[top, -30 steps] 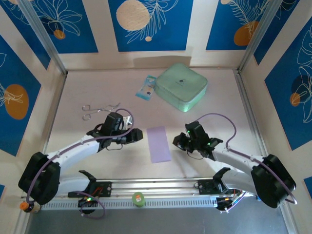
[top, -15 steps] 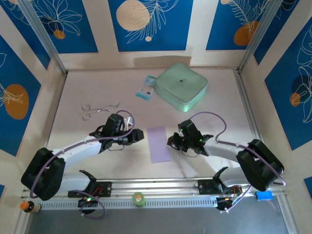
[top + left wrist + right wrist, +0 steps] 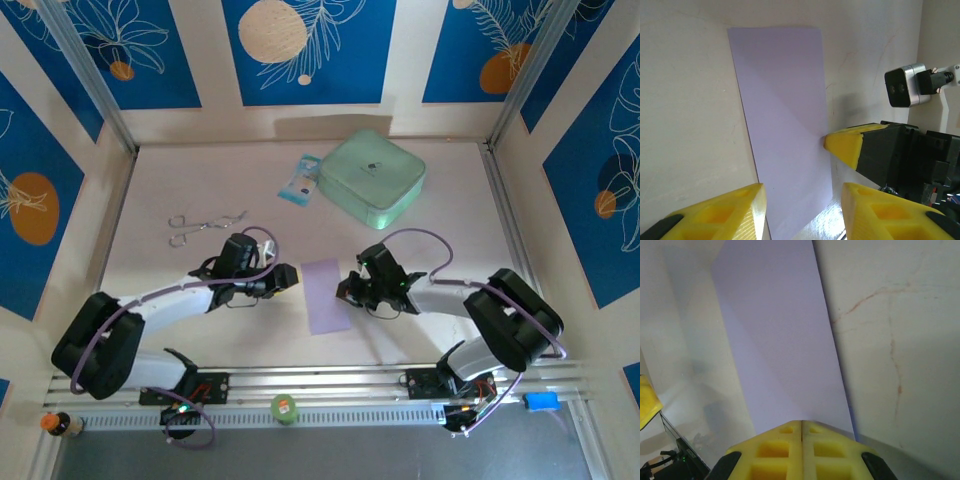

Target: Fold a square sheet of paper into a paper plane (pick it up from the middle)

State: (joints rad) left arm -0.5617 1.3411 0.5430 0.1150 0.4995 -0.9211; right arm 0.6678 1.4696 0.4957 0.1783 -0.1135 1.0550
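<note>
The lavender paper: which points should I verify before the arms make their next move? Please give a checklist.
1. Lavender paper lies flat on the table: ok.
2. Right gripper shut, tip at the paper's edge: ok.
3. Left gripper open, close to the paper: ok.
4. Paper held by a gripper: not ok, neither holds it.
5. Right tip pressing the paper down: cannot tell.

Square sheet of paper (image 3: 780, 340): far end is cut off at right wrist view's top; near edge is partly hidden by right gripper (image 3: 801, 424).
</note>
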